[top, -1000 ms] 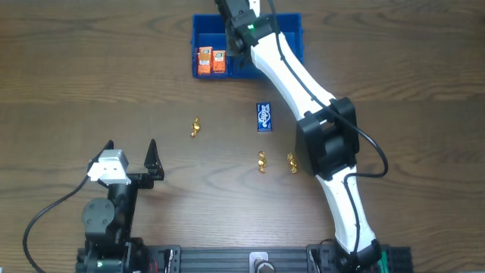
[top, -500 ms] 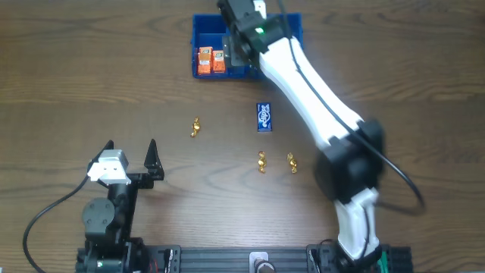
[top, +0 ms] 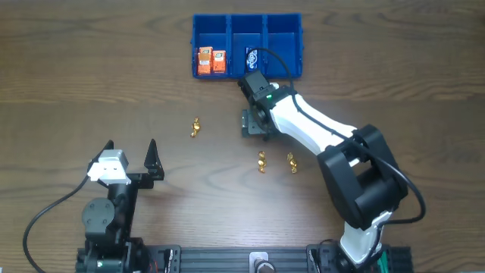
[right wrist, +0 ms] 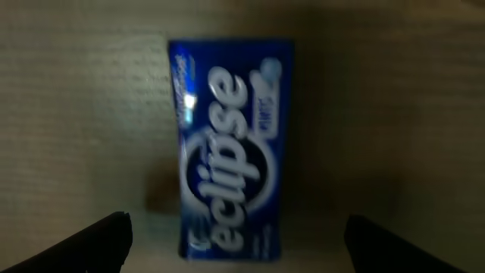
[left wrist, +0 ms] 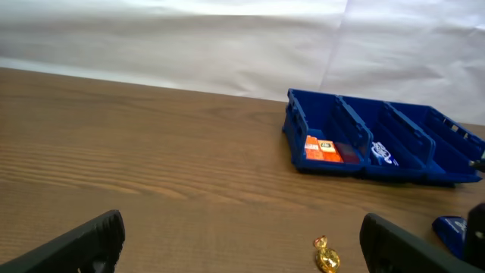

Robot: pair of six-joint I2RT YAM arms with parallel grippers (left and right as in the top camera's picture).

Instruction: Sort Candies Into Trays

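Blue candy pack (right wrist: pixel 231 144) flat on the bench (top: pixel 91 83) beneath the right pincer (right wrist: pixel 241 244), jaws wide open, empty; left pincer (top: pixel 130 152) likewise.

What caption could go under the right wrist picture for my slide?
The right arm's open fingers hover above a blue candy pack lying on the wooden table.

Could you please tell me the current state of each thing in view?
Left hand: open, empty.
Right hand: open, empty.
Loose blue pack: flat on table beneath it, ungripped.
Orange candies: in tray's left compartment.
Second blue pack: in middle compartment.
Gold candies: three, loose on table.
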